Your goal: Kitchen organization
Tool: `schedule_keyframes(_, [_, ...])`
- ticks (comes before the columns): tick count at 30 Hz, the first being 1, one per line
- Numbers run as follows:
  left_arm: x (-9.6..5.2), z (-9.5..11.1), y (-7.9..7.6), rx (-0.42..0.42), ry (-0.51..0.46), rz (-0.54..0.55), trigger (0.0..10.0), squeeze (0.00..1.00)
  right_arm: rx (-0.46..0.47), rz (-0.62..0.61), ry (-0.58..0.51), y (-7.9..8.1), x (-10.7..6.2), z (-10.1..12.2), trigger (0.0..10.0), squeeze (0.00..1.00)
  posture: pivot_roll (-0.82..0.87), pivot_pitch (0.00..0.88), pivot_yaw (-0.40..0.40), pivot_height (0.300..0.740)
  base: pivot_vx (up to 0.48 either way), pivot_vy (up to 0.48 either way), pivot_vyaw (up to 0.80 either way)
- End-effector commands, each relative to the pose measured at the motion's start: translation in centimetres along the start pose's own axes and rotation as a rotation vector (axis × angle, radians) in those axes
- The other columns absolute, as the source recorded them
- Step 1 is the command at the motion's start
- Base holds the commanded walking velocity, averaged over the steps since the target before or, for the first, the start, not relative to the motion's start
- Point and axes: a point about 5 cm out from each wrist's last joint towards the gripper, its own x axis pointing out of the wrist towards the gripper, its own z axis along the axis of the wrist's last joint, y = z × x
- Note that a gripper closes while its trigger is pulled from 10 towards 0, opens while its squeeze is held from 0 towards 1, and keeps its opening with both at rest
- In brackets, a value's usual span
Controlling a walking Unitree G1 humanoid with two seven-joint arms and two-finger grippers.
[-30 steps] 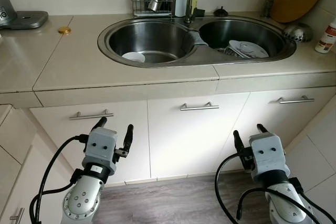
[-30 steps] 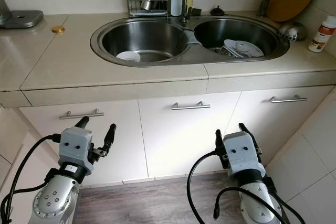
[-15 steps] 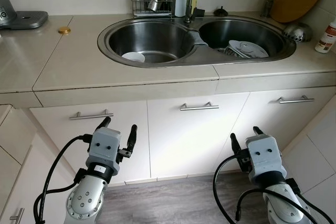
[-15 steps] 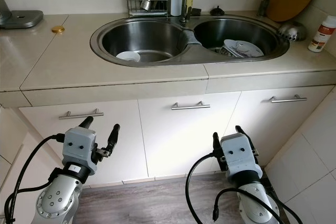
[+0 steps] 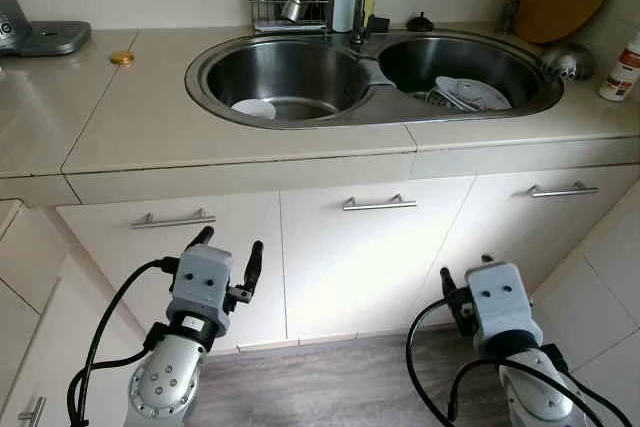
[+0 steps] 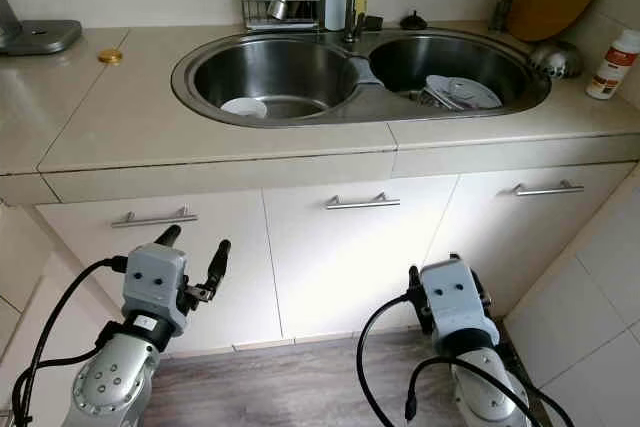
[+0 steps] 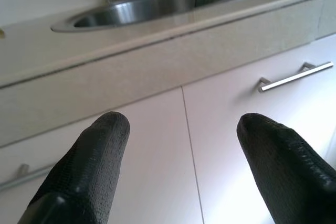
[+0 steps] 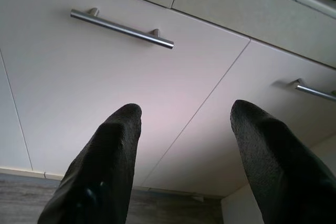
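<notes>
- Sink (image 5: 300,117) with two basins sat at upper centre; plates (image 5: 470,94) lay in its right basin.
- Left gripper (image 5: 228,253) hung released, lower left.
- Right gripper (image 8: 181,129) gaped empty, lower right, facing cabinet doors (image 5: 370,257).

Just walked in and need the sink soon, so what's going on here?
Nothing is being handled. The robot faces the white cabinets under the beige countertop. Its left gripper and right gripper hang open and empty, low before the doors. A small white bowl sits in the steel sink's left basin; white plates lie in the right.
</notes>
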Motion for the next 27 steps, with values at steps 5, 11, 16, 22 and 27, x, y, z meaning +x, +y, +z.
schedule_keyframes(5, [0.5,-1.1,-0.5,-0.049,0.057,-0.043,10.0,0.00,0.022,0.016,0.022,-0.1,0.5,-0.3,10.0,0.00,0.08,0.000,-0.041,0.740,0.000,0.000,0.00])
schedule_keyframes(11, [0.9,-1.5,-0.9,-0.068,0.073,-0.069,10.0,0.00,0.027,0.020,0.023,-0.3,1.1,-1.0,10.0,0.00,0.08,0.000,-0.040,0.740,0.000,0.000,0.00])
schedule_keyframes(16, [1.3,-1.6,-1.1,-0.078,0.063,-0.091,10.0,0.00,0.008,0.036,-0.015,0.0,1.5,-0.6,10.0,0.00,0.08,0.000,-0.036,0.740,0.000,0.000,0.00])
schedule_keyframes(22, [1.3,-1.6,-1.0,-0.081,0.064,-0.098,10.0,0.00,0.010,0.041,-0.023,0.0,1.5,-0.6,10.0,0.00,0.08,0.000,-0.035,0.740,0.000,0.000,0.00])
schedule_keyframes(27, [1.3,-1.7,-1.0,-0.081,0.065,-0.103,10.0,0.00,0.009,0.041,-0.027,0.0,1.5,-0.6,10.0,0.00,0.08,0.000,-0.035,0.740,0.000,0.000,0.00])
